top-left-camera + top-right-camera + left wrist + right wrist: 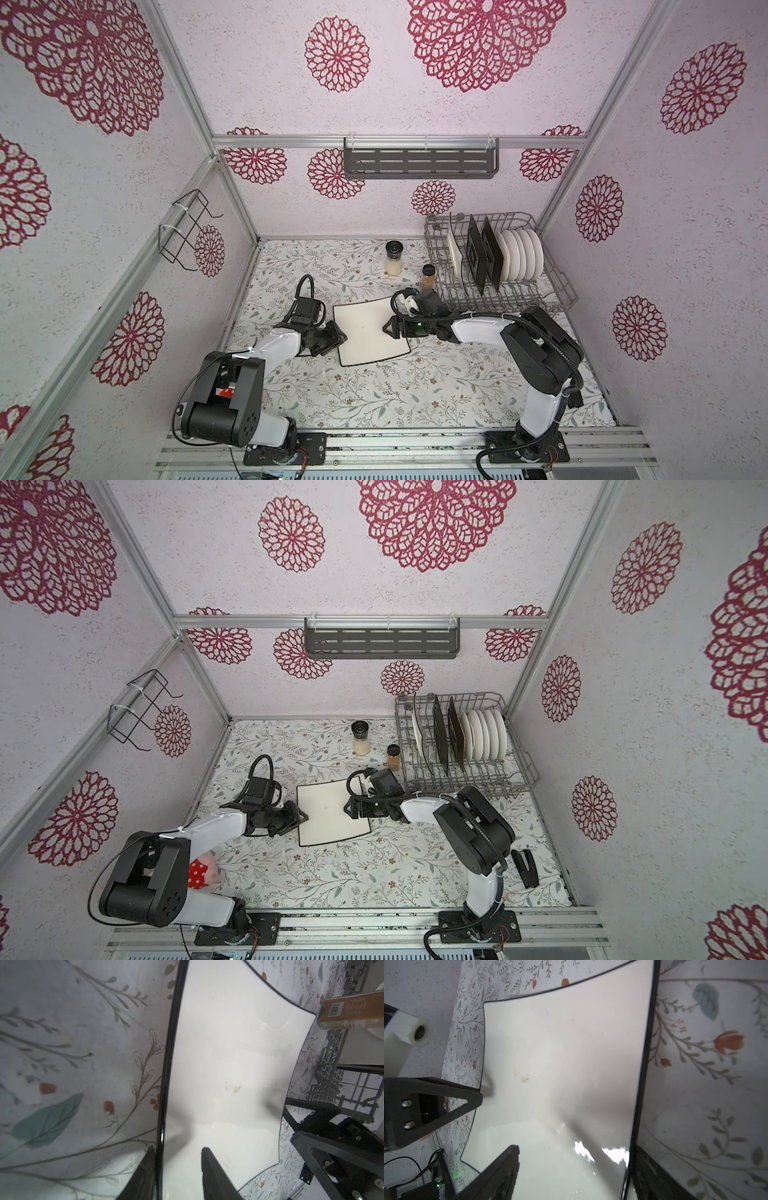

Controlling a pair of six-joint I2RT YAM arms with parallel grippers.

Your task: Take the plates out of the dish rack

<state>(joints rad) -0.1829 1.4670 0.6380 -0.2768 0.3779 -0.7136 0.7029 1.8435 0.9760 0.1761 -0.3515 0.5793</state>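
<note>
On the floral tabletop (374, 395) the cream plate (365, 332) lies flat between the left hand (340, 336) and right hand (387, 328), each with jaws apart astride an opposite rim, while beyond, an amber jar (429, 277) crowds the right hand, a pale jar (394, 258) stands farther back, and the dish rack (557, 286) holds upright plates (519, 253).

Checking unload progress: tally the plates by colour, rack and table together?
Cream plates: 2, one flat on the table, one upright in the rack
Black plates: 2, in the rack
White plates: 5, in the rack, packed tight, so the count is approximate
Total: 9
</note>
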